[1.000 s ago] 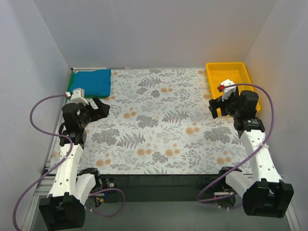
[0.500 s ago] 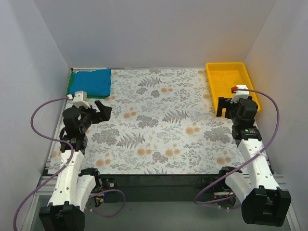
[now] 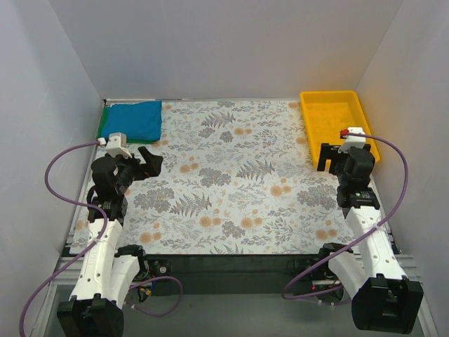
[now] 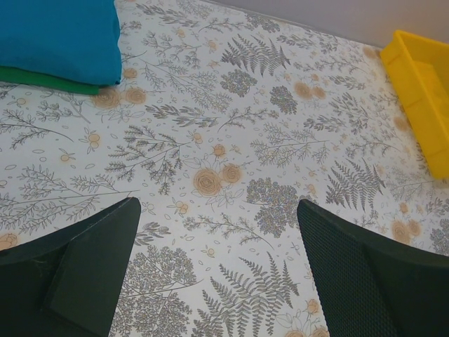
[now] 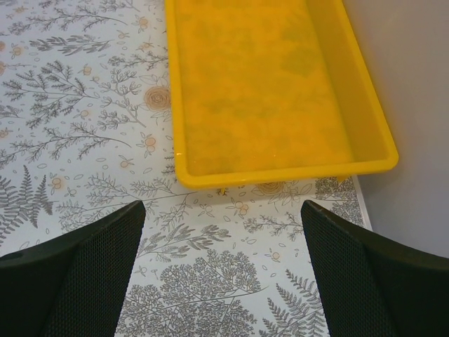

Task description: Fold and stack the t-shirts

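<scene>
The two t-shirts lie folded in one pile at the table's far left corner. The teal-blue shirt (image 3: 132, 120) (image 4: 56, 35) is on top, and only the edge of the bright green shirt (image 3: 103, 126) (image 4: 49, 81) shows beneath it. My left gripper (image 3: 147, 160) (image 4: 217, 207) hangs open and empty over the patterned cloth, just nearer than the pile. On the right, my right gripper (image 3: 328, 156) (image 5: 223, 205) is open and empty too, pointing at the near end of the yellow tray.
A yellow plastic tray (image 3: 319, 105) (image 5: 280, 172) (image 4: 414, 63) with nothing in it stands at the far right corner. A floral tablecloth (image 3: 238, 175) covers the table. White walls close in the left, back and right sides.
My right gripper swung from facing left to facing the yellow tray and shifted right. My left gripper stayed where it was near the shirt pile. Both stayed open.
</scene>
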Available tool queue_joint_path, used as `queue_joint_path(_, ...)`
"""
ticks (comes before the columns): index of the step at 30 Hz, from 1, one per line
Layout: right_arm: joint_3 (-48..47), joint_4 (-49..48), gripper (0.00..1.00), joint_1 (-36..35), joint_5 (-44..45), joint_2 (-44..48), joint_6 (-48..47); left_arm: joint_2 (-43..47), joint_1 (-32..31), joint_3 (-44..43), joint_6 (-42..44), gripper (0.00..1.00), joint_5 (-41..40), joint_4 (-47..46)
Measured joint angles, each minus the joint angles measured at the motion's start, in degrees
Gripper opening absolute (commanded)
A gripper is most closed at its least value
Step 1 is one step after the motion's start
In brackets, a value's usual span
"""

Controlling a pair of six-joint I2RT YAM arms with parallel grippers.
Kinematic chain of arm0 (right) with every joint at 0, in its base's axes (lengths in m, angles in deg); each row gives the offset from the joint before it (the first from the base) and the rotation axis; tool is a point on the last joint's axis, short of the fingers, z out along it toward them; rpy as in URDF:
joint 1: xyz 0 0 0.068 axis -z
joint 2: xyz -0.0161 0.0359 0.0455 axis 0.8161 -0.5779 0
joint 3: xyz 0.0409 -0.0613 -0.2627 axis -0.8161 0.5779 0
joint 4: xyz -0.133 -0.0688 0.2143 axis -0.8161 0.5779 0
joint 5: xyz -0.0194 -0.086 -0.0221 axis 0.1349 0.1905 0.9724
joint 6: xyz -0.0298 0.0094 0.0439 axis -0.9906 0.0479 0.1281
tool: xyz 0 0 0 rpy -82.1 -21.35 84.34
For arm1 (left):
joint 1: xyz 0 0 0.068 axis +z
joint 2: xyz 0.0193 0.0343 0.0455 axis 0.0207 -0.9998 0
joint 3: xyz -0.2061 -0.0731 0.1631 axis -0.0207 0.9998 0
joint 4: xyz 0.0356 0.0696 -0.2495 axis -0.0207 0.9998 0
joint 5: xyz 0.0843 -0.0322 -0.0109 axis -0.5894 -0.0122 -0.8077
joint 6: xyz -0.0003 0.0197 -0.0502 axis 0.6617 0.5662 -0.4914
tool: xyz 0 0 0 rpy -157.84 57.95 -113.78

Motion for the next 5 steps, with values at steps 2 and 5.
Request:
queue_joint_path(2,0.0,-0.2,0.98,0.0,0.1,0.0,0.0,0.0,0.0,0.0,0.0,0.95,0.0,0.0)
queue_joint_path(5,0.0,-0.3,0.98,0.0,0.2,0.2,-0.1,0.0,0.0,0.0,0.1,0.95,0.0,0.0)
